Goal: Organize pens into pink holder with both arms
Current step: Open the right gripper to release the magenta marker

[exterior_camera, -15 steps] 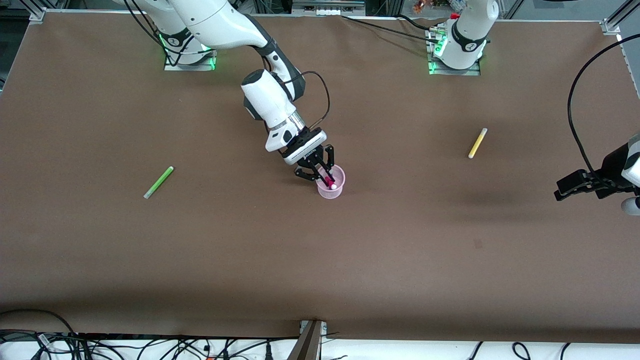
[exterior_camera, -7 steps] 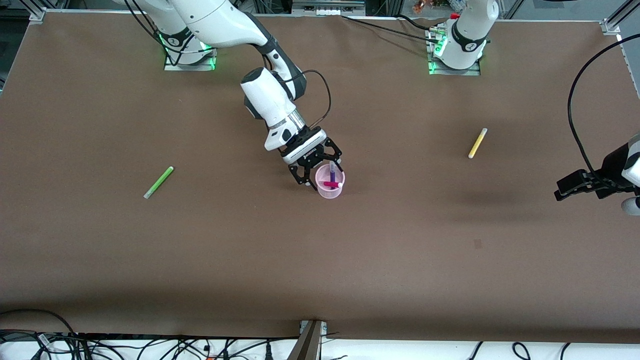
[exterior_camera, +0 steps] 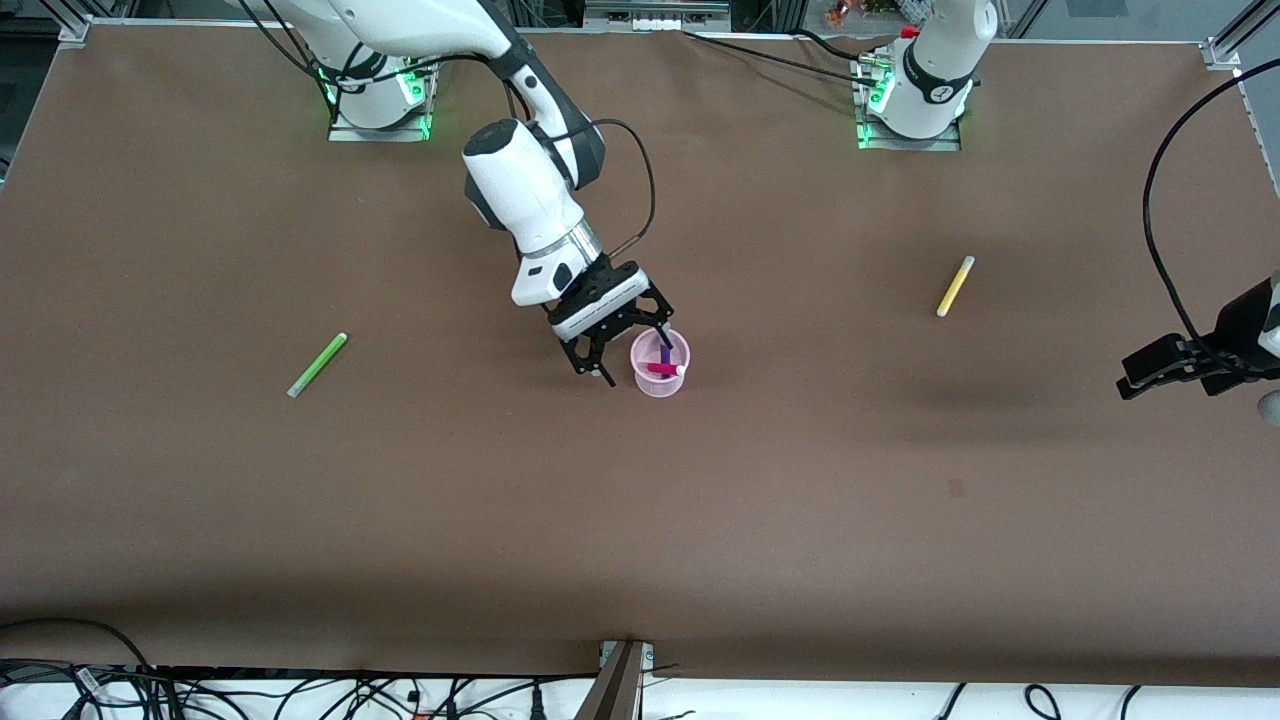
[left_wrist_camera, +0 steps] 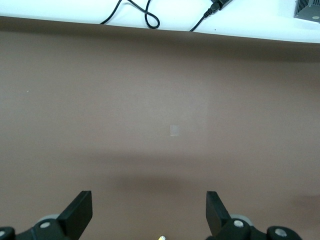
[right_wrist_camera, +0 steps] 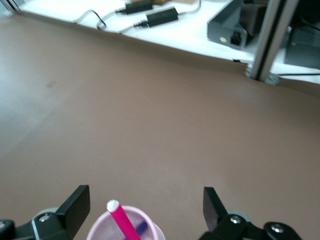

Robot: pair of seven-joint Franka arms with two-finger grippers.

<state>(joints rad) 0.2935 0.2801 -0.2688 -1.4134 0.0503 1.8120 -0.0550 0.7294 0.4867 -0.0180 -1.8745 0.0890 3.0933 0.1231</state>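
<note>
R gripper (exterior_camera: pixel 630 350) wide open, empty, just above pink holder (exterior_camera: pixel 660 380); magenta pen (exterior_camera: pixel 662 369) + purple pen (exterior_camera: pixel 665 352) inside. L gripper (left_wrist_camera: pixel 150 212) open, empty, waiting at table edge.

A wide table (exterior_camera: pixel 640 520) covered in brown sheeting carries the pink holder (exterior_camera: pixel 660 380) near its middle, a lime green pen (exterior_camera: pixel 317 365) toward the right arm's end, and a yellow pen (exterior_camera: pixel 955 286) toward the left arm's end.
</note>
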